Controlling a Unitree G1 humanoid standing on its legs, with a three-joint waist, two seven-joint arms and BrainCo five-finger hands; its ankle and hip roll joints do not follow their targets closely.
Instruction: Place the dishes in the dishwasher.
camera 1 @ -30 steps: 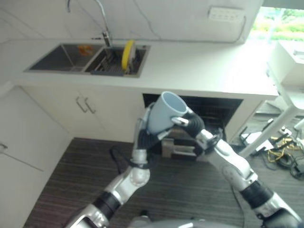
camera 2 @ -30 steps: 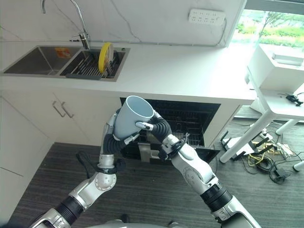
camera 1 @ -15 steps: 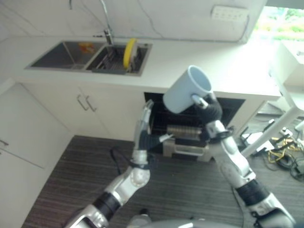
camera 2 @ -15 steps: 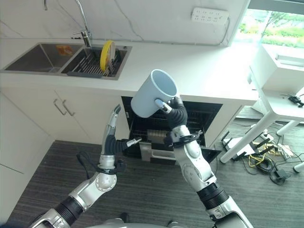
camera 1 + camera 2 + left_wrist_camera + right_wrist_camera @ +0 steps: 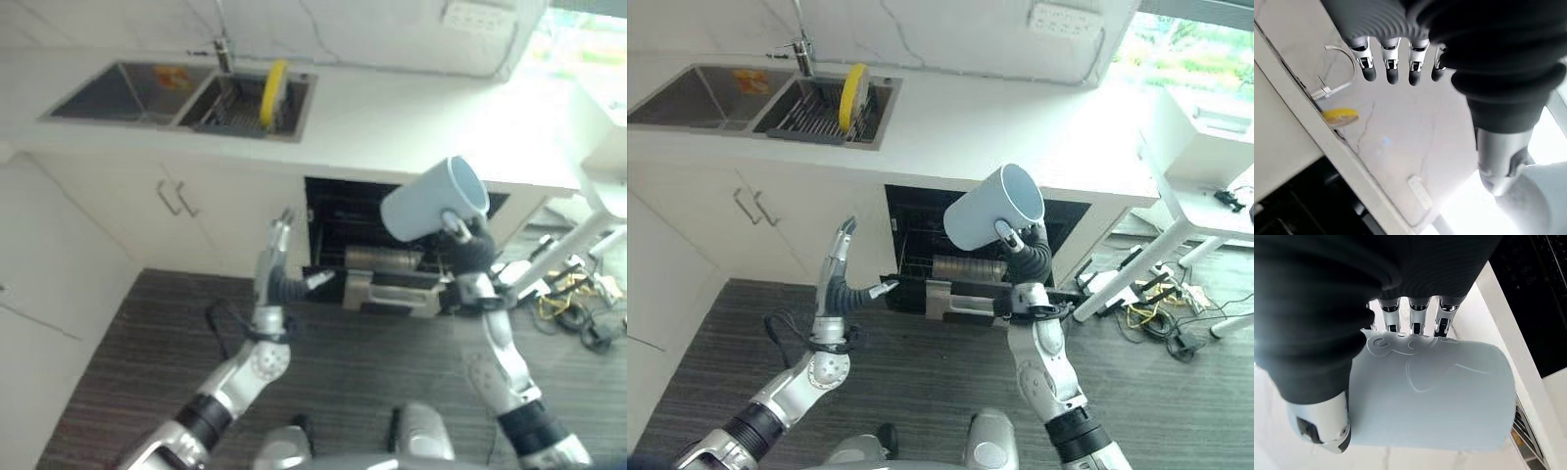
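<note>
A light blue mug (image 5: pixel 994 208) is held up, tilted, in front of the open dishwasher (image 5: pixel 921 220), with my right hand (image 5: pixel 1030 258) shut around its side. In the right wrist view my fingers (image 5: pixel 1413 318) curl over the mug (image 5: pixel 1435 396). The dishwasher's lower rack (image 5: pixel 384 284) is pulled out, just below the mug. My left hand (image 5: pixel 837 277) stands open to the left of the rack, fingers straight up and holding nothing. Its fingers (image 5: pixel 1392 63) also show straight in the left wrist view. A yellow plate (image 5: pixel 854 96) stands on edge in the sink rack.
The white counter (image 5: pixel 1038 127) runs above the dishwasher, with a double sink (image 5: pixel 705 93) and tap at the far left. Cabinet doors (image 5: pixel 745 211) are shut on the left. A white table leg (image 5: pixel 1136 264) and floor cables (image 5: pixel 1161 318) are on the right.
My left hand has let go of the mug and dropped away to the left. My right hand has carried the mug rightward, over the dishwasher. The camera has shifted too.
</note>
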